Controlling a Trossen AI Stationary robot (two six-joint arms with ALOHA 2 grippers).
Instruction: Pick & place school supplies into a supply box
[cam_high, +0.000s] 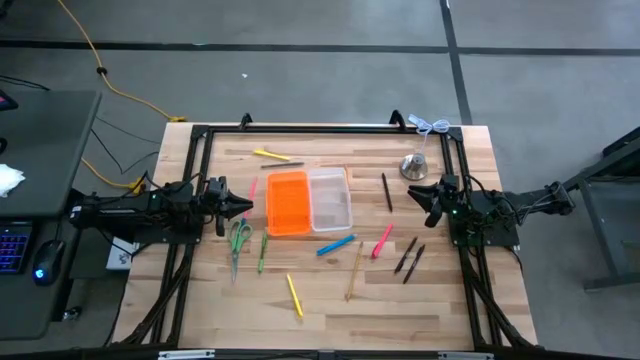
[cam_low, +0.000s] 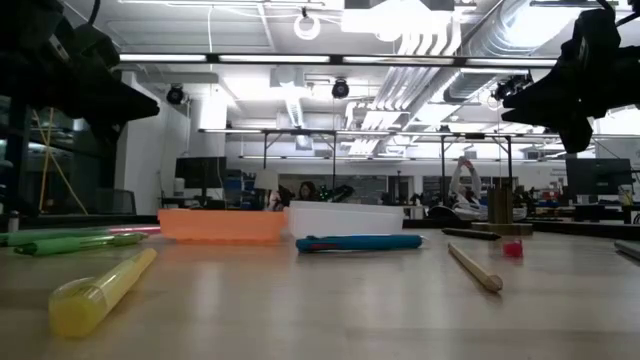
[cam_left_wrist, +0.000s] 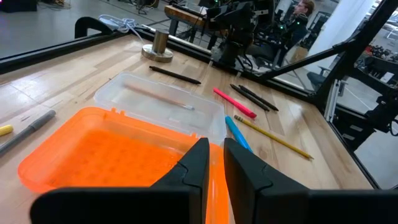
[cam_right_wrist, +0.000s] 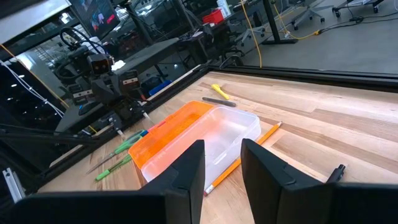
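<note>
The supply box is lying open near the middle of the worktop, its orange half toward the left arm and its clear half toward the right, with pens, pencils and markers lying scattered around it and the green-handled scissors lying near the orange half. The left pincer is hovering just beside the orange half, its fingers standing a narrow slit apart and gripping nothing. The right pincer is hanging well off the clear half, near the silver bell-shaped object, slightly parted and empty.
</note>
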